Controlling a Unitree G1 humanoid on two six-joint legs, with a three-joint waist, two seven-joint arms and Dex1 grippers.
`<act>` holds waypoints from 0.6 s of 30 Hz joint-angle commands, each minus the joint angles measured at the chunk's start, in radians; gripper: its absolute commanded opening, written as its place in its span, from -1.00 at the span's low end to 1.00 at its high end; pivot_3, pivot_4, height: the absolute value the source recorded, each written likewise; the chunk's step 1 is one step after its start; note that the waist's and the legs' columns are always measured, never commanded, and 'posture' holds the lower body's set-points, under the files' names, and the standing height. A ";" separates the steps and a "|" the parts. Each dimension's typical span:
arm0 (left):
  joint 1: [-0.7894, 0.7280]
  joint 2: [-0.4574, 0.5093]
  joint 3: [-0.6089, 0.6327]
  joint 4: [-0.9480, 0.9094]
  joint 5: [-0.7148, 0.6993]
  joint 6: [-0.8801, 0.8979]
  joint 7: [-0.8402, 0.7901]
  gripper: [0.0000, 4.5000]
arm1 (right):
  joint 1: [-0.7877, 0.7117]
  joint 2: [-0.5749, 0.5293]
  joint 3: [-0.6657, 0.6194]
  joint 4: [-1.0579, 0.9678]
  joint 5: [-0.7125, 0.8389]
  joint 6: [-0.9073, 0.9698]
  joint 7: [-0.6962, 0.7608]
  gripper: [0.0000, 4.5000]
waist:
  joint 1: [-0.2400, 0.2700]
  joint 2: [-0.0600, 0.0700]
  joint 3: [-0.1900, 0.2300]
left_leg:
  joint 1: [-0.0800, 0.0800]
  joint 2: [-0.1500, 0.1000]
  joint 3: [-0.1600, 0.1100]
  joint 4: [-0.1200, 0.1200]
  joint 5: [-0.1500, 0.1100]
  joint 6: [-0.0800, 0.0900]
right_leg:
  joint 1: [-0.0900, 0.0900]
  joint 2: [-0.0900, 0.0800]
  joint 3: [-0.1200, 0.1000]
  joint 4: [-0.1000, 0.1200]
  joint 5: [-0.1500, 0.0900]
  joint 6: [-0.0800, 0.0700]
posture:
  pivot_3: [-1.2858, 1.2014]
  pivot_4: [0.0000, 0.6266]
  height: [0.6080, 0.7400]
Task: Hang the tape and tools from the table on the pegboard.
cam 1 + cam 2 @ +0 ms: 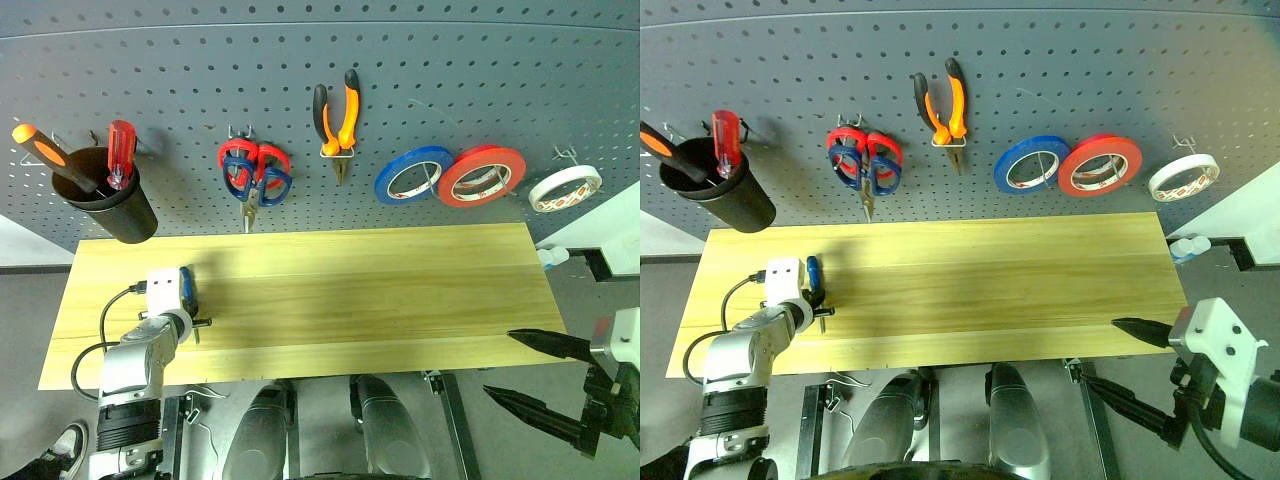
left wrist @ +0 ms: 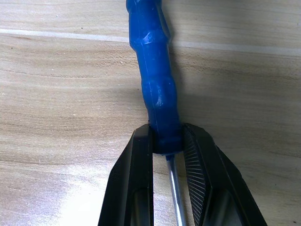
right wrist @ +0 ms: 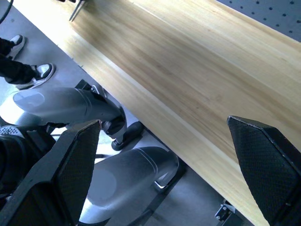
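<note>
**Left gripper clamped on blue screwdriver at table's left end; right gripper wide open off the near right corner**

The left gripper (image 2: 167,146) has its two black fingers closed on the blue-handled screwdriver (image 2: 157,80), pinching the handle where it meets the steel shaft. The tool lies flat on the table (image 1: 380,290), close to the left edge and about midway between the far and near edges, handle pointing toward the pegboard (image 1: 450,70).

The right gripper (image 1: 535,375) hangs just off the table's near right corner, fingers spread wide and holding nothing; one fingertip reaches over the near edge.

On the pegboard, above the table's far edge:
- the orange-and-black pliers (image 1: 338,125) hang nose down near the middle;
- the red-orange tape (image 1: 482,175) hangs to the right of them, overlapping the blue roll (image 1: 413,174) beside it;
- a white roll (image 1: 565,187) hangs further right;
- two pairs of scissors (image 1: 253,175), one red-handled and one blue-handled, hang together left of the pliers;
- a black cup (image 1: 105,195) at the left holds an orange screwdriver (image 1: 50,155) and a red screwdriver (image 1: 121,150).
</note>
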 commanded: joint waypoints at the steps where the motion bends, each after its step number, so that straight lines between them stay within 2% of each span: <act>1: 0.066 -0.023 -0.042 -0.133 -0.016 0.073 -0.002 -0.75 | -0.008 0.004 0.011 -0.007 -0.001 -0.008 -0.012 1.00 | 0.000 0.000 0.000 | 0.000 0.000 0.000 0.000 0.000 0.000 | 0.000 0.000 0.000 0.000 0.000 0.000 | -0.10 0.08 0.76; 9: 0.150 -0.088 -0.147 -0.464 -0.029 0.227 0.027 -0.75 | -0.046 0.012 0.033 0.008 -0.021 -0.021 -0.032 1.00 | 0.003 0.000 0.000 | -0.010 0.000 -0.001 0.002 0.000 0.000 | -0.010 0.000 -0.001 0.002 0.000 0.000 | -0.10 0.00 0.76; 13: 0.158 -0.128 -0.174 -0.501 -0.023 0.262 0.045 -0.75 | -0.068 0.016 0.064 0.017 -0.039 -0.034 -0.050 1.00 | 0.000 0.000 -0.001 | -0.011 0.000 0.000 0.003 0.000 0.000 | -0.010 0.000 -0.001 0.002 0.000 0.000 | -0.09 -0.06 0.76; 18: 0.148 -0.132 -0.215 -0.486 -0.012 0.245 0.042 -0.75 | -0.115 0.023 0.114 0.032 -0.068 -0.054 -0.075 1.00 | 0.002 0.000 -0.004 | -0.011 0.000 0.000 0.003 0.000 0.000 | -0.011 0.001 -0.001 0.003 0.000 0.000 | -0.07 -0.16 0.76</act>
